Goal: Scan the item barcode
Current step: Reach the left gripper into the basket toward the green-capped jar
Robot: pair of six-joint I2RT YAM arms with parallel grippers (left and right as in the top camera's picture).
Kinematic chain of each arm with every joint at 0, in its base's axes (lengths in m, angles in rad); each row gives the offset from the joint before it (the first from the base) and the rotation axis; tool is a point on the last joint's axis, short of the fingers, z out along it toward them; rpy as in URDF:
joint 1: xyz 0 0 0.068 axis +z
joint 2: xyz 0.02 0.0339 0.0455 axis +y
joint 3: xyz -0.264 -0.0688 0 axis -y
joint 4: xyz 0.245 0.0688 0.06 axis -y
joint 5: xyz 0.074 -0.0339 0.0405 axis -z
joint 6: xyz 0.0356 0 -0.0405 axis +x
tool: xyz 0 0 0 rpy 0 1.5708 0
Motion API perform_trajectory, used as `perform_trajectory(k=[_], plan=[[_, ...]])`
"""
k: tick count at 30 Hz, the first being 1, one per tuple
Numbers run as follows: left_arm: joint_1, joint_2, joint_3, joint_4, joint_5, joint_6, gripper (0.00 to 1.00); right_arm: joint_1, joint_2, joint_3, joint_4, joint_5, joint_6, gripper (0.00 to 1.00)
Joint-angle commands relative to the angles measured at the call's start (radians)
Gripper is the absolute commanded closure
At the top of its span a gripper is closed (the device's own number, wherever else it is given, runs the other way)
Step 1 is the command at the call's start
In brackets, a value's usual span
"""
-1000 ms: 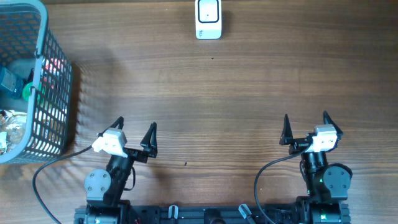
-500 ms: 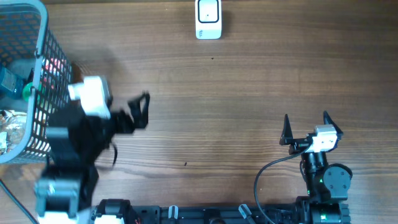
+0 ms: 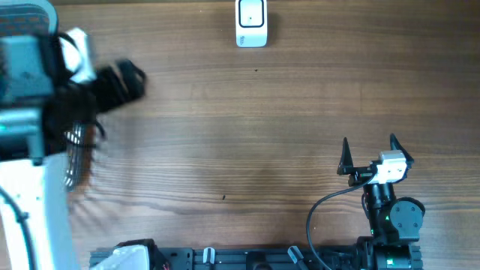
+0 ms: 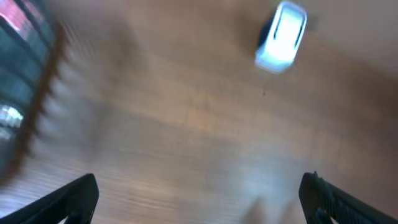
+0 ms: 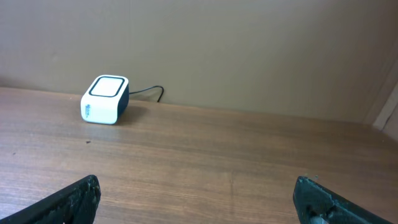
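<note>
Overhead cam: big move on the left! A sec ago the left arm (image 3: 37, 82) sat parked at the table's (image 3: 240, 135) near edge, twin to the right one. Now it's swung up and out over the basket (image 3: 75, 154), motion-blurred, hiding most of it.

Left wrist cam, also smeared: left gripper (image 4: 198, 186) jaws spread wide, nothing btw them. Basket mesh shows at frame left w/ the items (image 4: 17, 15) just colour smudges inside, so can't tell which one gets picked. Looks like the fetch is on, no grab yet.

Far edge, centre: scanner (image 3: 251, 22) hasn't budged, well apart from the basket.

Right side: right gripper (image 3: 368, 144) unchanged, parked at the near edge, jaws wide, empty, facing the scanner.

Prob. next: left drops into the basket for an item.
</note>
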Motion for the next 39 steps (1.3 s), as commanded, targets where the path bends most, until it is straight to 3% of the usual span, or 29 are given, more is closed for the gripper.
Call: perform_trajectory(k=[1,4,9,14,24,32,39], plan=[[0.093,0.101,0.272,-0.105,-0.091,-0.029,0.00,0.007,-0.009,-0.001,0.003,0.006,-0.009,0.00],[0.197,0.159,0.360,-0.153,-0.142,-0.086,0.00,0.007,-0.009,-0.001,0.003,0.006,-0.009,0.00],[0.426,0.254,0.361,-0.166,-0.137,-0.166,0.00,0.007,-0.009,-0.001,0.003,0.006,-0.009,0.00],[0.550,0.358,0.361,-0.134,-0.136,-0.229,0.00,0.007,-0.009,-0.001,0.003,0.006,-0.009,0.00],[0.557,0.613,0.360,-0.077,-0.199,-0.418,0.00,0.007,-0.009,-0.001,0.003,0.006,-0.009,0.00],[0.553,0.731,0.359,0.002,-0.212,-0.420,0.00,0.007,-0.009,-0.001,0.003,0.006,-0.009,0.00],[0.550,0.829,0.358,-0.020,-0.230,-0.420,0.00,0.007,-0.009,-0.001,0.003,0.006,-0.009,0.00]])
